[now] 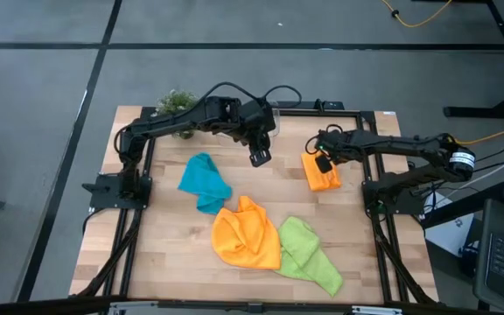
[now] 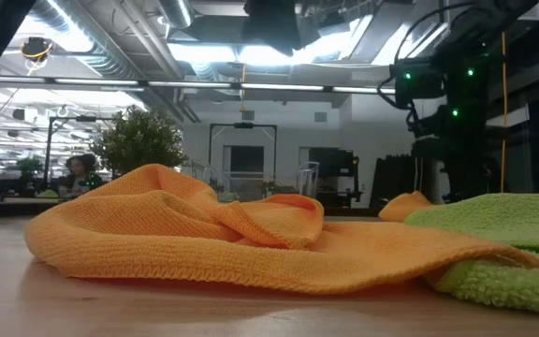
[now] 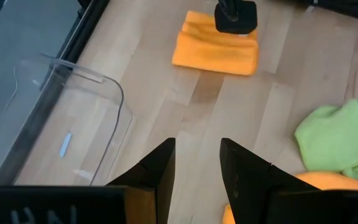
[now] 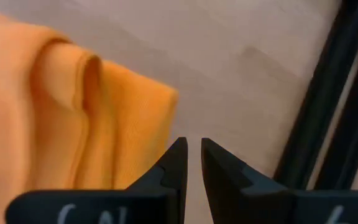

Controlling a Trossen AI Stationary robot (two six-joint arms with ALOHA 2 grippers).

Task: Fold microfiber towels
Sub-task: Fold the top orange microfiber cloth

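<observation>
Right gripper point(image 1: 323, 164) is down beside the folded orange towel point(image 1: 322, 174) near the table's point(image 1: 357, 262) right edge, fingers slightly apart, holding nothing; left gripper point(image 1: 259, 157) waits open mid-table.

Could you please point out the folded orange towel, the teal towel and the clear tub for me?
Folded orange towel point(image 1: 323, 176): high view, middle of its top layer.
Teal towel point(image 1: 204, 179): high view, centre of the crumpled cloth.
Clear tub point(image 3: 107, 87): left wrist view, its curved rim.
</observation>
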